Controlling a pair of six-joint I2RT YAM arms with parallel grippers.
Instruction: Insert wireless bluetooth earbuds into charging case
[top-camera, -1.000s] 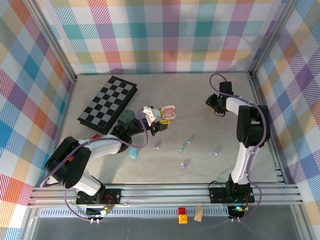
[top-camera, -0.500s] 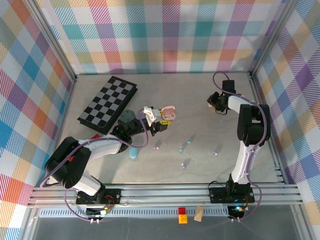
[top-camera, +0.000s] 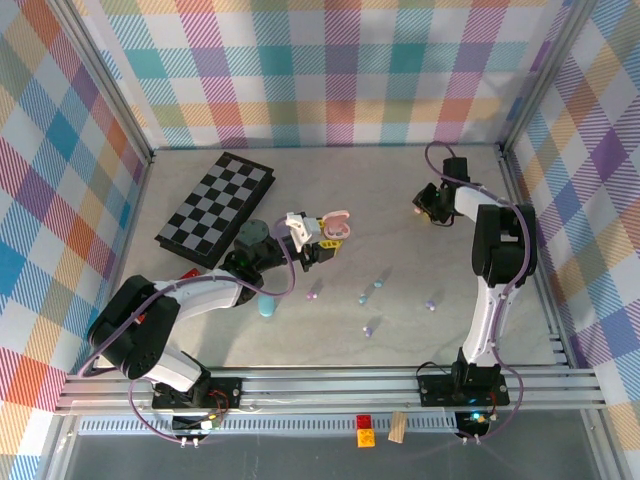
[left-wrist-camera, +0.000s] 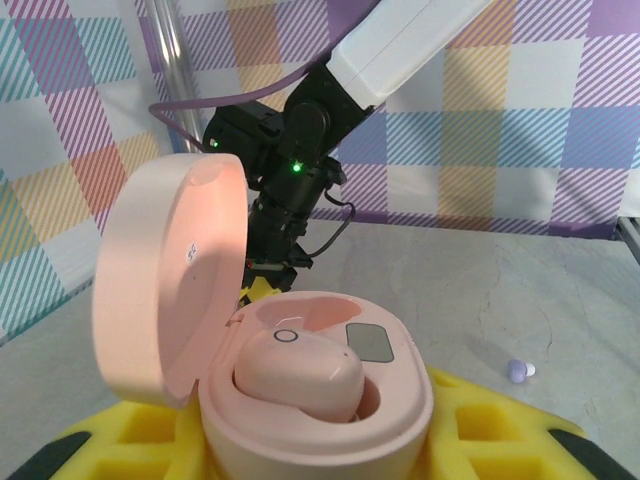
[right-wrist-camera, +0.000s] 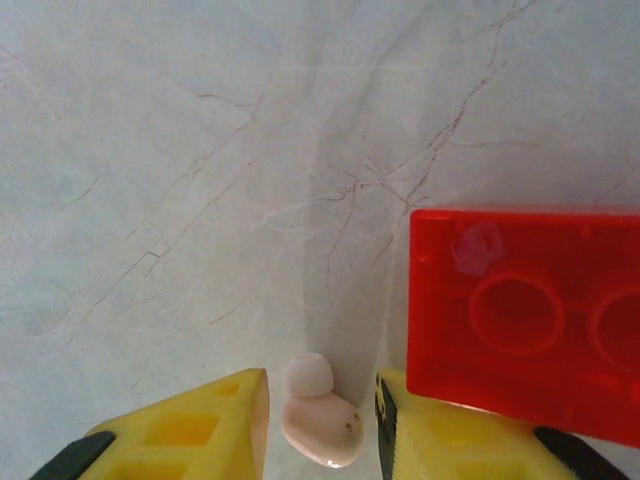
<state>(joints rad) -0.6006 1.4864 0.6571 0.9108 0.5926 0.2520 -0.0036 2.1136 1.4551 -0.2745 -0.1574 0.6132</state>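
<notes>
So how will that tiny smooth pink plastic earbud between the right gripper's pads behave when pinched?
Probably very light: the tiny smooth pink earbud is dwarfed by the yellow padded fingers flanking it. Its rounded, smooth shell looks slippery, so it may squirt out or rotate. It looks rigid, so unlikely to deform.

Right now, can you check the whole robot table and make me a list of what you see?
Surface: grey marbled table.
Job's things: pink case held lid-open, one pink bud seated inside; second pink bud on the table; lavender buds and blue buds loose mid-table; teal case lying front-left.
Clutter: checkerboard; red block beside the second pink bud.
End effectors: left end effector shut on the pink case; right end effector open, fingers either side of the second pink bud.
Cables: purple cables run along both arms.
Surroundings: plaid walls.
</notes>
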